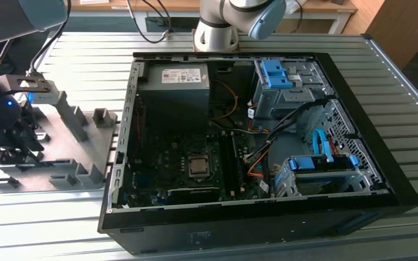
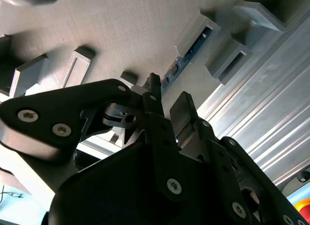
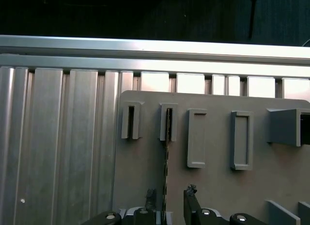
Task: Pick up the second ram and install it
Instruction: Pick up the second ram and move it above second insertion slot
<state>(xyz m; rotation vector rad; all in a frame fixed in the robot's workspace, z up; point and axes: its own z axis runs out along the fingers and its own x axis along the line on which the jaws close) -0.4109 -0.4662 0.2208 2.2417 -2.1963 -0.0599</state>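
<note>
Exterior view: noted claw (image 1: pixel 20 148) low over the gray holder plate (image 1: pixel 56 122) on the slatted metal counter (image 1: pixel 398 81), at the exterior view's left of the open computer case (image 1: pixel 267 234). First wrist view: found second ram (image 3: pixel 166 157) standing on edge in a slotted block (image 3: pixel 174 123) of the plate, running down between the fingertips (image 3: pixel 190 192); claw (image 3: pixel 169 193) partly open, gap visible on both sides of the stick. Second wrist view: logged second ram (image 2: pixel 188 55) seated in its slot, near end reaching in between the fingers, claw (image 2: pixel 168 96) unclosed.
</note>
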